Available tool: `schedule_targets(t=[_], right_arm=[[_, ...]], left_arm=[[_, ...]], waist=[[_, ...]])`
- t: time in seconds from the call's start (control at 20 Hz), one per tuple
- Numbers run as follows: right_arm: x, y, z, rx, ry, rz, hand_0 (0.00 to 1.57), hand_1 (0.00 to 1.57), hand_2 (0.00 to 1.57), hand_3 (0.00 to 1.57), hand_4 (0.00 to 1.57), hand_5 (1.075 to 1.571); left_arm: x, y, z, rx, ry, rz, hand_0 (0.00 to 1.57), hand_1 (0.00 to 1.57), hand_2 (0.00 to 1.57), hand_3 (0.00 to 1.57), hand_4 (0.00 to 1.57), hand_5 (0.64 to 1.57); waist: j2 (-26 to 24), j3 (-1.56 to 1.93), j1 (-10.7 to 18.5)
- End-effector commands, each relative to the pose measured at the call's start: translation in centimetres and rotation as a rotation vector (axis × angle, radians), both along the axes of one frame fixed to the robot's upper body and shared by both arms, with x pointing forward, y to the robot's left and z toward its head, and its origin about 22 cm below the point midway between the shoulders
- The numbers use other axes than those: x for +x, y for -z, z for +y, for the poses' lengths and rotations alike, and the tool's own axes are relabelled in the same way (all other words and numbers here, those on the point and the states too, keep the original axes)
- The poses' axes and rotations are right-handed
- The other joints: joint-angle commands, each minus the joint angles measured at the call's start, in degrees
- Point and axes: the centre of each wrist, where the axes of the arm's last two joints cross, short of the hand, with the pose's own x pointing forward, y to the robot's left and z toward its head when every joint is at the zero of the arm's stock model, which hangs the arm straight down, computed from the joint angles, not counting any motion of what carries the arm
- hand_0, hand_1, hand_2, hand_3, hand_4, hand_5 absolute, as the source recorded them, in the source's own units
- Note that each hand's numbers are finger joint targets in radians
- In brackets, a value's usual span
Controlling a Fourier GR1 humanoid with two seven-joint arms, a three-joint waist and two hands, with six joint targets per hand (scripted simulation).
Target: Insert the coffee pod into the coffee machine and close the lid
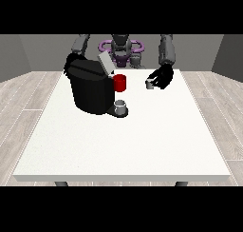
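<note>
**Q:** On the white worktop [142,145], what can be made out, and where's the coffee pod?

**A:** Toward the view's left half, a black coffee machine [90,91] is seen standing on the worktop. Its grey lid [105,63] is tipped up and open at the top. A red part [120,82] is stuck on the machine's right side, and just below it a small grey cup [121,105] is parked on the machine's dark base. The coffee pod [150,84] is spotted as a small pale thing at the hand at the view's right [161,77], well apart from the machine and off to its right.

**Q:** So the pod's being held?

**A:** Looks that way. The black fingers of that hand are curled around the pod, which is kept just above the worktop near its far edge. The lid hasn't been closed, and the pod isn't in the machine.

**Q:** And the other hand?

**A:** The hand at the view's left [70,64] is mostly hidden behind the machine's top-left corner. Only a dark bit is seen there, so whether its fingers are spread or curled can't be told. The robot's torso [121,48] is seen behind the worktop's far edge.
</note>
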Motion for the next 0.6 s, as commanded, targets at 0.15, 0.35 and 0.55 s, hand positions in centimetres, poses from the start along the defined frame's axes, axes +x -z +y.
schedule_targets(t=[0.15,0.35,0.55], right_arm=[[-1.0,2.4,0.7,0.024,-0.015,0.049,0.00,0.00,0.00,0.00,0.49,1.571],[0.1,0.5,1.2,0.006,-0.062,-0.010,0.00,0.00,0.00,0.00,0.48,1.571],[-0.6,0.6,2.1,0.014,-0.087,-0.039,0.00,0.00,0.00,0.00,0.50,1.571]], left_arm=[[2.2,-5.0,-1.0,0.003,0.082,-0.007,1.26,1.26,1.33,1.29,0.54,1.571],[3.5,-8.2,-0.4,-0.023,0.052,-0.057,1.23,1.23,1.32,1.29,0.57,1.571],[3.5,-8.8,0.2,-0.003,0.049,-0.123,1.25,1.25,1.33,1.29,0.57,1.571]], waist=[[-3.8,0.00,0.1],[-0.7,-0.02,-2.6],[0.4,-0.02,-4.4]])
